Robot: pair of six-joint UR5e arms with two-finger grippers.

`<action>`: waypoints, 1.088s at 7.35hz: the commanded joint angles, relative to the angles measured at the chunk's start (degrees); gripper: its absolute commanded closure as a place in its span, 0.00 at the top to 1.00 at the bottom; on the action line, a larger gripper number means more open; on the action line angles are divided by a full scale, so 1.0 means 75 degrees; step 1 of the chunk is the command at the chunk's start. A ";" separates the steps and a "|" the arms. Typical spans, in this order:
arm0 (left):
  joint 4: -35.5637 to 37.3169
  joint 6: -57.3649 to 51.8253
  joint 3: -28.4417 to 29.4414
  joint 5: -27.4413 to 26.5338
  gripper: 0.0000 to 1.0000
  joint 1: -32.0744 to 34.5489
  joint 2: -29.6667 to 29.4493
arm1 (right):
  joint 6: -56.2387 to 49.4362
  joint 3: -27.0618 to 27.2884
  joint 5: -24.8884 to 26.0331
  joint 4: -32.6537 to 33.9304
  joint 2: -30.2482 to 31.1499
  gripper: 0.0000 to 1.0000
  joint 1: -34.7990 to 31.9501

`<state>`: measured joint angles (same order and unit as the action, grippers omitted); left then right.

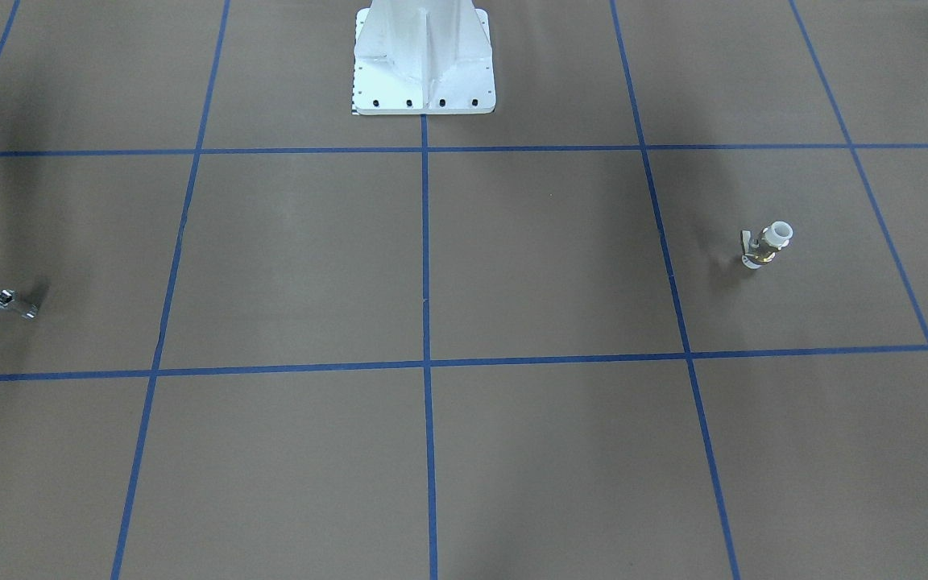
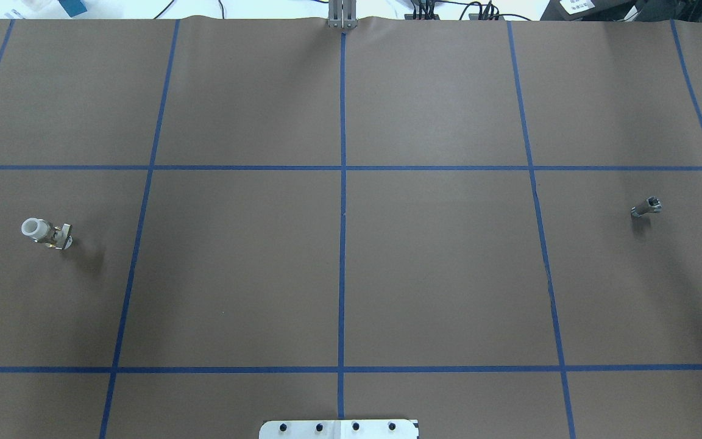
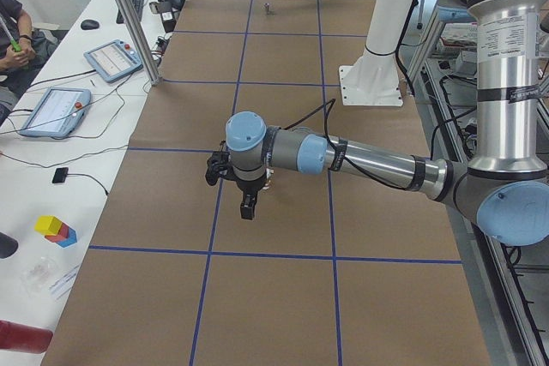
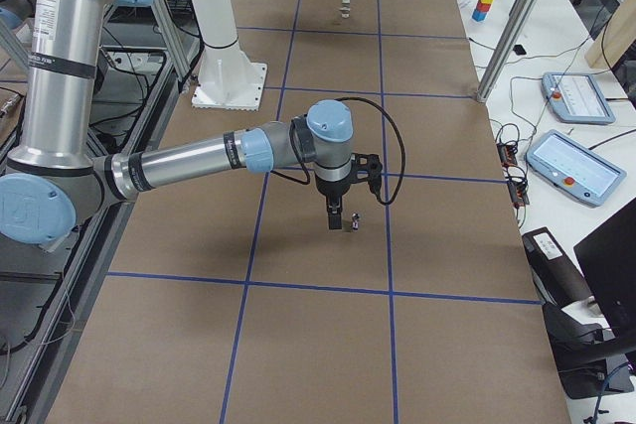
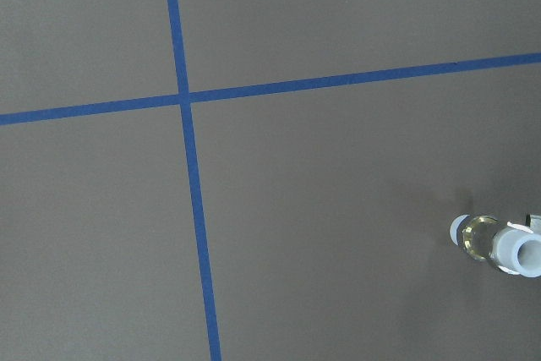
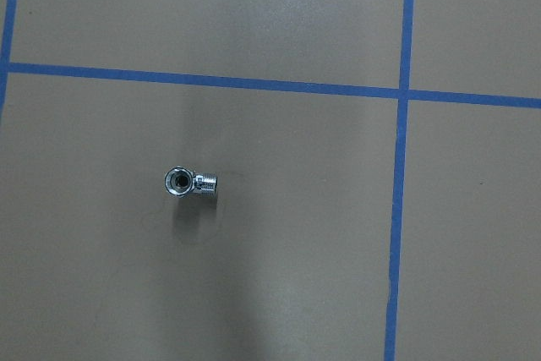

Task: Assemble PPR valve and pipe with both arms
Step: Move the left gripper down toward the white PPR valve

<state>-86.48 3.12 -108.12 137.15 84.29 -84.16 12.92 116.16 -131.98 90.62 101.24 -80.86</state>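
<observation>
Now the valve [image 2: 46, 231] stands on the table [image 2: 436, 274] toward the robot's left, the pipe [image 2: 646, 207] well apart toward its right. The left gripper [image 3: 247, 207] hangs near the valve and the right gripper [image 4: 335, 217] near the pipe; whether either is open, I cannot tell.

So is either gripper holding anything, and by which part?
Nothing is held. The PPR valve stands alone on the table, and the pipe stands alone, both untouched.

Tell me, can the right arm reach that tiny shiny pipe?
Probably yes. The right gripper hangs over the table close to the pipe, and the pipe sits alone there with nothing near it in the way.
</observation>
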 commanded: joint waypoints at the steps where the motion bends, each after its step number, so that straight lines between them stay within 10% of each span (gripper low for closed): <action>1: -0.0012 -0.0006 -0.0079 0.0006 1.00 -0.0001 0.0006 | 0.0000 0.0004 -0.0004 0.0000 0.0013 1.00 0.0011; 8: -0.0059 0.0041 -0.0324 0.0041 1.00 -0.0024 -0.0041 | 0.0000 0.0004 -0.0051 -0.0035 0.0002 1.00 0.0012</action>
<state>-86.81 3.11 -109.67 137.34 84.14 -84.43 12.92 116.19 -132.20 90.42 101.26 -80.77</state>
